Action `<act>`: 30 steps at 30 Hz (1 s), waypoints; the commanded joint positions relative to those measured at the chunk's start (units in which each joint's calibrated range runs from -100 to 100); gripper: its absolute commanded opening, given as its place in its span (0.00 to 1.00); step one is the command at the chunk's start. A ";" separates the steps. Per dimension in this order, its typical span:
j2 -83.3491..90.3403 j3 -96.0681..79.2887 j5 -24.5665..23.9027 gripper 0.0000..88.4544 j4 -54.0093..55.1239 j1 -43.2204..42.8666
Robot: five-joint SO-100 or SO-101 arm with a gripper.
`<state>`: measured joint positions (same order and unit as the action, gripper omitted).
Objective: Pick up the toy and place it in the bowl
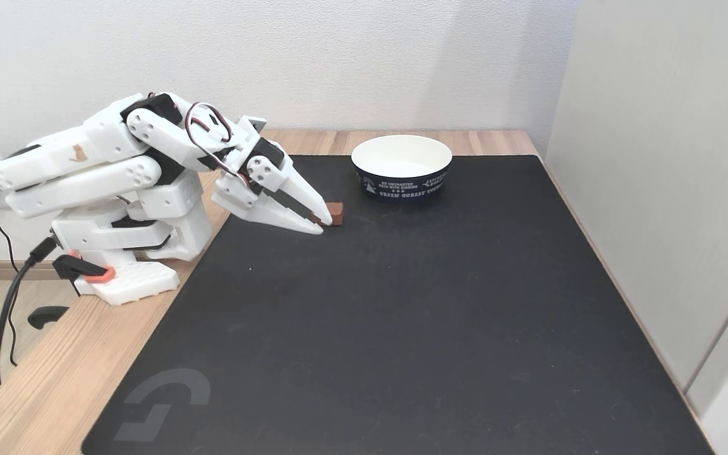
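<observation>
- Black mat (402,328) nearest, spread over wooden tabletop (54,379).
- Claw (322,221) low, tips nearly closed, touching toy (337,213) just to its right; grip uncertain.
- Bowl (401,167) farther right, behind toy.

the bowl (401,167) carries white print on its dark navy outer wall. the bottom line, in the largest letters, seems to read "green forest tours", though the letters are small and the last word is unsure. above it run two shorter lines too fine to make out, with a row of small stars between. a small white triangular emblem stands left of the text, and another printed patch on the right curves out of reading. the black mat (402,328) bears a large grey angular logo in its near left corner. the white arm (79,158) has a small brown cat figure on its upper link.
</observation>
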<state>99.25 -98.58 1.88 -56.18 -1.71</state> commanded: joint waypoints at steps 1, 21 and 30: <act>0.50 -0.61 0.37 0.03 0.98 0.16; 0.50 -0.88 0.63 0.62 2.16 0.16; 0.50 -0.88 0.68 0.72 1.99 0.33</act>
<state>99.25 -98.58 2.24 -54.92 -1.71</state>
